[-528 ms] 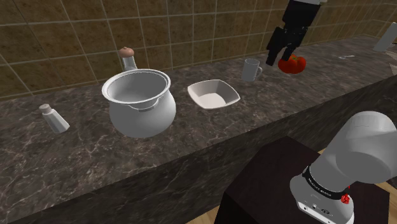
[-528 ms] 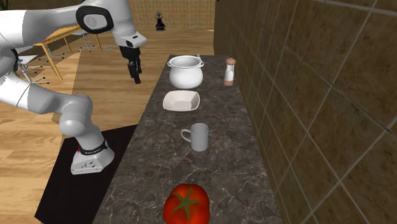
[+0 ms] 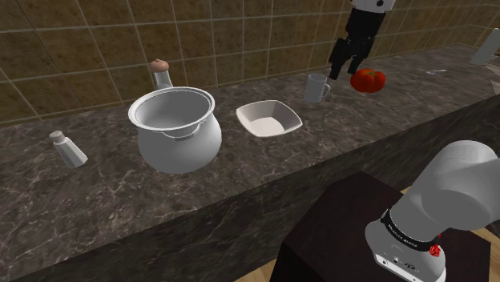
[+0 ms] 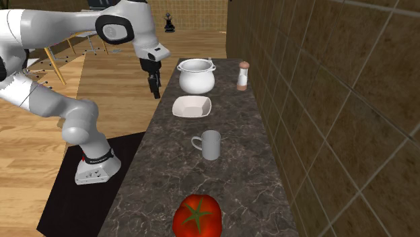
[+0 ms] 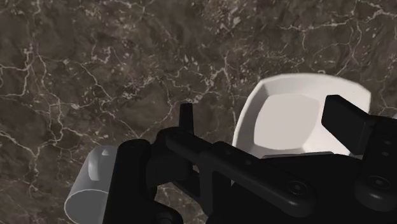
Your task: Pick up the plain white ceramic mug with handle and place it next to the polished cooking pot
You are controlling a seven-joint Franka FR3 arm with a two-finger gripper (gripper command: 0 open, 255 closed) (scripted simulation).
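The all-black two-finger pincer (image 3: 344, 72) hangs high over the dark veined stone desk (image 3: 120, 192) with its fingers apart, gripping and touching nothing. Below it and well apart stands the plain pale mug with a handle (image 3: 316, 87), upright, with a red tomato (image 3: 368, 79) to one side. A white square bowl (image 3: 269, 118) lies between the mug and the round white cooking pot (image 3: 178, 132) farther off. Since half a second ago the pincer has shifted off the tomato toward the mug; everything on the desk has stayed put.
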